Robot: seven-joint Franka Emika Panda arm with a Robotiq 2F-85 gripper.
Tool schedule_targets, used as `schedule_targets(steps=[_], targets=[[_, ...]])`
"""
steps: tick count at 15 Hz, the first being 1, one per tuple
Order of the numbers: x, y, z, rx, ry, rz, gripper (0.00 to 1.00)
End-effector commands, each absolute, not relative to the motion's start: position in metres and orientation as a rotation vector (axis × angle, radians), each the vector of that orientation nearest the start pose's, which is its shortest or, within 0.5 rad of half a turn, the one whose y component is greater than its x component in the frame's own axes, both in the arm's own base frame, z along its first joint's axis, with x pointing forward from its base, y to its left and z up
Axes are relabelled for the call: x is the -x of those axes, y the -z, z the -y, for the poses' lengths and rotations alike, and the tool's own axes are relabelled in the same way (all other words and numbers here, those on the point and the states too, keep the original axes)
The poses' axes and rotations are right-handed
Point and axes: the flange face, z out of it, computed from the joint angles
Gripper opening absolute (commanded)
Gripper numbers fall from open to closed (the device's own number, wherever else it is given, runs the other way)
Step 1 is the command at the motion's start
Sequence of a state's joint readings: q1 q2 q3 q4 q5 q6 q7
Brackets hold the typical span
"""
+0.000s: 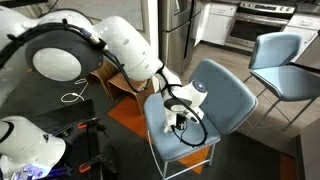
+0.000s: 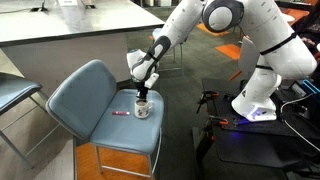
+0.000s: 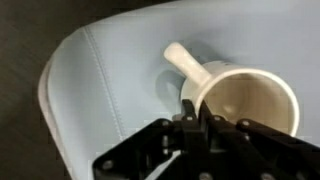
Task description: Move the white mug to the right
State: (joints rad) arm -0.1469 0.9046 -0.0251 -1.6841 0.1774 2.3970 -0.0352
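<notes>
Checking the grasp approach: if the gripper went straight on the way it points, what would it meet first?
Probably the blue chair seat, as the rim of the small white ceramic mug is already between the fingers; depth is unclear.

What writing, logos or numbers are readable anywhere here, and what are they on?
No text can be read in any view.
The mug: white, with a printed design on the side.
The chair: plain blue, no label visible.
The arm: white shells, and any marking is too small to make out.
</notes>
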Motion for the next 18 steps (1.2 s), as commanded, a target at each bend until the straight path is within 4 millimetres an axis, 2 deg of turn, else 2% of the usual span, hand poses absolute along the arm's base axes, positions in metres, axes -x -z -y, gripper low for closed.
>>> schedule_targets(steps=[1,4,8,12,18], targets=[[-0.607,-0.081,0.115,3.045,-0.287,-0.516,0.02],[-0.603,-0.092,0.119,3.132,-0.321,-0.637,0.02],[-0.613,-0.098,0.105,3.233,-0.342,-0.743,0.02],[-0.619,-0.095,0.091,3.232,-0.358,-0.752,0.02],[-0.627,-0.085,0.099,3.237,-0.336,-0.782,0.02]])
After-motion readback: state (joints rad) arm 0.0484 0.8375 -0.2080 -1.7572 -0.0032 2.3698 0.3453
